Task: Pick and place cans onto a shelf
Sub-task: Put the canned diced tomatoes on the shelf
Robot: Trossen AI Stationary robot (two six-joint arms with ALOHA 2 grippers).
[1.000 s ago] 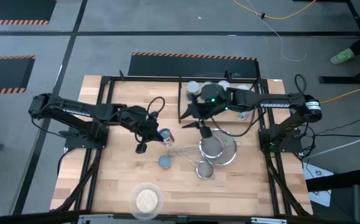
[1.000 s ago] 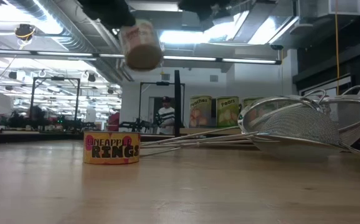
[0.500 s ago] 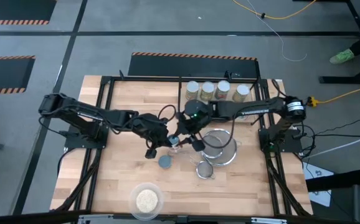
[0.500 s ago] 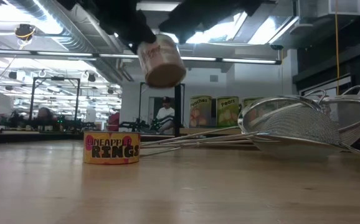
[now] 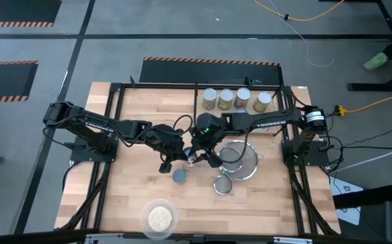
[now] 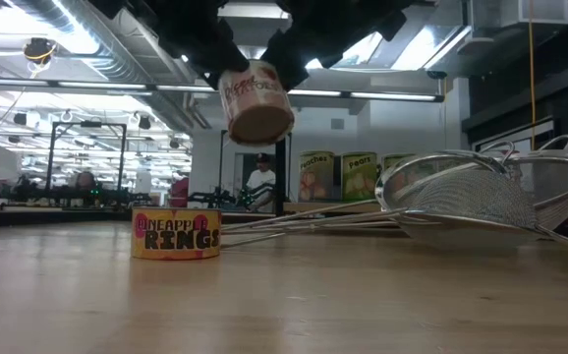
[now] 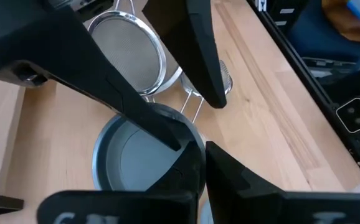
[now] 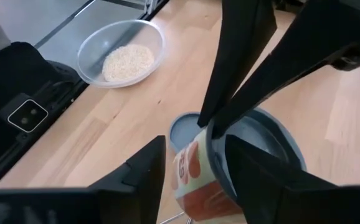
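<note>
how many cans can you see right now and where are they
6. Four stand in a row on the shelf. One flat can sits on the table, one can is held aloft. Others may be hidden.

Four cans stand in a row on the shelf — strainers lie before it.
</note>
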